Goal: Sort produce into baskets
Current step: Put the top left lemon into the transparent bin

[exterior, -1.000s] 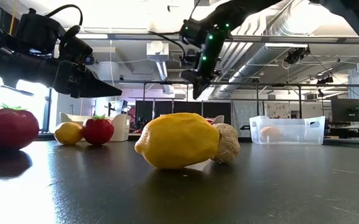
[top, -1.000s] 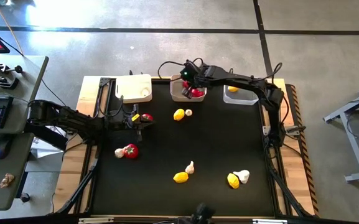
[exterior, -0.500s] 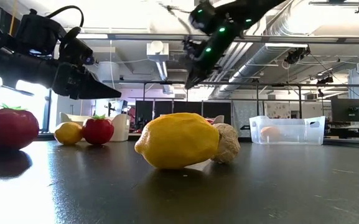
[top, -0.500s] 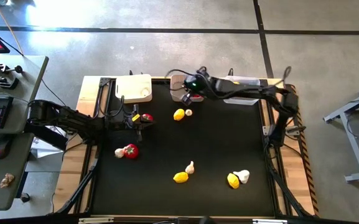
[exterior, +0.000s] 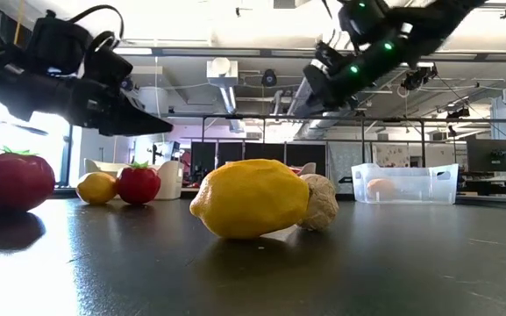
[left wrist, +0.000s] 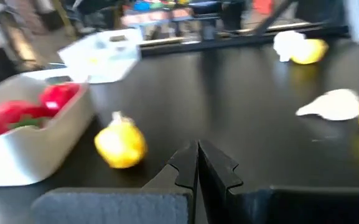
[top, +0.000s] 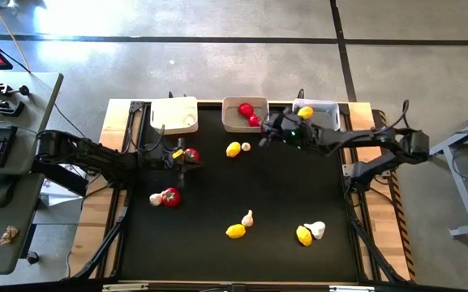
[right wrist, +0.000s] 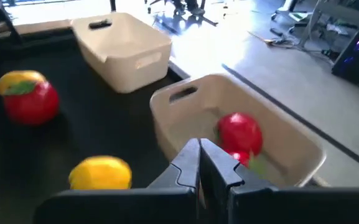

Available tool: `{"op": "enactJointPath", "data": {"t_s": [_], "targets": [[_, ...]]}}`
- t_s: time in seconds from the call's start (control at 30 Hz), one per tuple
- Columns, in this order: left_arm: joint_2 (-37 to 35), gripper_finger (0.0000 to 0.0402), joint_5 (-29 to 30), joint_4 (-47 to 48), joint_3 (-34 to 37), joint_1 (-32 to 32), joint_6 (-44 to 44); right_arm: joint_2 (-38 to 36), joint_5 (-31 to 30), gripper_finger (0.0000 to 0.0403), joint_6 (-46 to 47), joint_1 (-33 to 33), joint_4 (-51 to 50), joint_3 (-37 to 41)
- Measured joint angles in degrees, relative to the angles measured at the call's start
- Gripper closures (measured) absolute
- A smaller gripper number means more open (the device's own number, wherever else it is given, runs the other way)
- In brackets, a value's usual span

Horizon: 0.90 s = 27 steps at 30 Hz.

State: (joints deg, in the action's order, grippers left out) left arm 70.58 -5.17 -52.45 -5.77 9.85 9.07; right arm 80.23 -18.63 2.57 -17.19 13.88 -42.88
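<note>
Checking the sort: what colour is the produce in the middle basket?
Red: tomatoes in the middle basket, clearest in the right wrist view.

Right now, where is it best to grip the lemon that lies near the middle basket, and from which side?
Probably grip the lemon across its narrow middle, coming straight down from above. It is oval, and a small garlic sits close on one side, so close the pincer across the free sides.

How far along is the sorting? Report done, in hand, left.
Done: two tomatoes lie in the middle basket, one lemon in the clear basket. In hand: nothing; the right end effector hovers shut beside the middle basket, the left end effector shut by a loose tomato. Left: more tomatoes, lemons and garlic bulbs on the table.
</note>
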Motion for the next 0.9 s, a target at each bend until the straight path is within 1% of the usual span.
{"op": "enactJointPath", "data": {"t_s": [0.07, 0.2, 0.37, 0.43, 0.5, 0.57, 0.7, 0.77, 0.9], "targets": [[-0.1, 0.0401, -0.4, 4.8, -2.1, -0.7, -0.9, -1.1, 0.0, 0.0403, 0.2, 0.6, 3.2, 3.4], [-0.1, 0.0402, 0.4, 18.1, -7.7, -2.8, -0.4, -1.9, 0.0, 0.0403, 0.2, 1.2, 9.4, 8.4], [-0.1, 0.0402, 1.4, 38.0, -17.1, -7.2, -0.5, -1.9, -0.9, 0.0403, 0.0, 1.8, 11.6, 11.2], [-0.1, 0.0402, 3.9, 46.9, -21.7, -9.4, -1.1, -1.9, -2.1, 0.0403, -1.9, 1.9, 11.9, 11.3], [-0.1, 0.0402, 7.8, 55.6, -25.9, -11.7, -3.0, -1.9, -3.1, 0.0403, -3.9, 1.9, 12.4, 11.2], [-0.1, 0.0402, 11.9, 63.8, -29.7, -13.7, -6.5, -1.9, -3.4, 0.0403, -5.4, 1.8, 12.7, 11.2], [-0.1, 0.0402, 17.3, 78.8, -36.5, -17.1, -14.0, -1.9, -3.4, 0.0403, -9.2, 1.8, 12.0, 11.2], [-0.2, 0.0402, 20.3, 83.8, -38.2, -18.7, -18.2, -1.9, -3.3, 0.0403, -10.2, 1.5, 12.0, 11.2], [-1.6, 0.0402, 27.8, 93.1, -37.4, -20.4, -26.7, -1.9, -2.6, 0.0403, -10.2, 1.1, 11.2, 11.2]]}}
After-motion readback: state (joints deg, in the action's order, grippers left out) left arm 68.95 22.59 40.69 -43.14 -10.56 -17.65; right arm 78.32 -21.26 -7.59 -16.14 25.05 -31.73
